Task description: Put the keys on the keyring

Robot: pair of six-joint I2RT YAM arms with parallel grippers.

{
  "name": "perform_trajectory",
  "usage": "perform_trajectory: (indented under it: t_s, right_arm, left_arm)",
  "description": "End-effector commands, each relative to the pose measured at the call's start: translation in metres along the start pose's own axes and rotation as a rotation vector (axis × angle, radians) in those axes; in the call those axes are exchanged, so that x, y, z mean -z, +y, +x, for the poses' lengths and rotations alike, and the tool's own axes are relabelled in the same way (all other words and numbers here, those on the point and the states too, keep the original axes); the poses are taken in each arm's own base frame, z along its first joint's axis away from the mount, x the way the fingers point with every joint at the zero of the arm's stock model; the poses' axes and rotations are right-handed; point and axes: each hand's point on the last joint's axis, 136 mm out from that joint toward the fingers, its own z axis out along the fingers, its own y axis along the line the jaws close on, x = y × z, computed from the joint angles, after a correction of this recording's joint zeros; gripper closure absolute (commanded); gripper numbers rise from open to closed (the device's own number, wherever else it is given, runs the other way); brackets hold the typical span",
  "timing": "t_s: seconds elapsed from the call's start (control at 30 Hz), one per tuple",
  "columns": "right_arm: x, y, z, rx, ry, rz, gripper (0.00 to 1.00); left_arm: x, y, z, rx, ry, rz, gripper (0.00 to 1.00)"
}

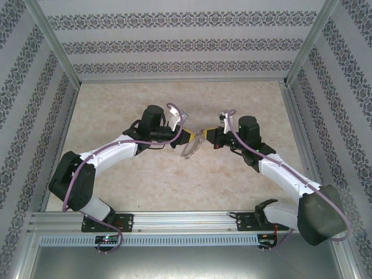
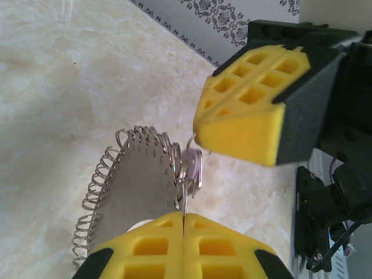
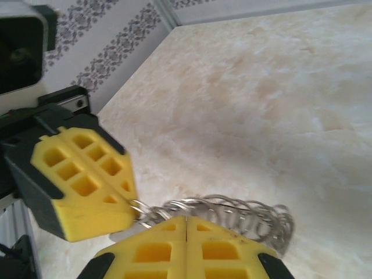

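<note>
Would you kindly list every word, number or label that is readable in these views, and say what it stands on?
On the keyring: a row of tiny stamped characters along its rim, in the left wrist view, too small and blurred to read.
No other text is legible; the wallpaper carries only an ornamental pattern.

We lose keyring (image 2: 125, 186) lower arc behind left gripper (image 2: 183, 229) at 6 o'clock; key (image 2: 193, 161) shank unreadable to us.
</note>
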Motion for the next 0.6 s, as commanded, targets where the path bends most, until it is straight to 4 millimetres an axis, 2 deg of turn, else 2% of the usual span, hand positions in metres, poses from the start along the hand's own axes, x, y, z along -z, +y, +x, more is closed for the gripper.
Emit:
perform_trajectory:
  t_s: [0.0,0.13,0.37,0.57]
  right_arm:
    - [0.005,0.003,-0.003,-0.008,-0.026,-0.022,1.00]
    - [0.006,0.011,-0.005,-0.002,-0.033,-0.065,1.00]
    - [0.011,0.043,-0.015,0.059,-0.046,-0.168,1.00]
    - [0.003,0.053,-0.013,0.079,-0.016,-0.194,1.00]
  left_arm:
    - [0.003,-0.016,-0.020,-0.071,-0.065,0.027,1.00]
    - [0.002,-0.016,-0.020,-0.067,-0.063,0.031,1.00]
    - [0.002,-0.015,-0.020,-0.064,-0.060,0.029,1.00]
    - [0.001,-0.015,-0.020,-0.063,-0.059,0.034,1.00]
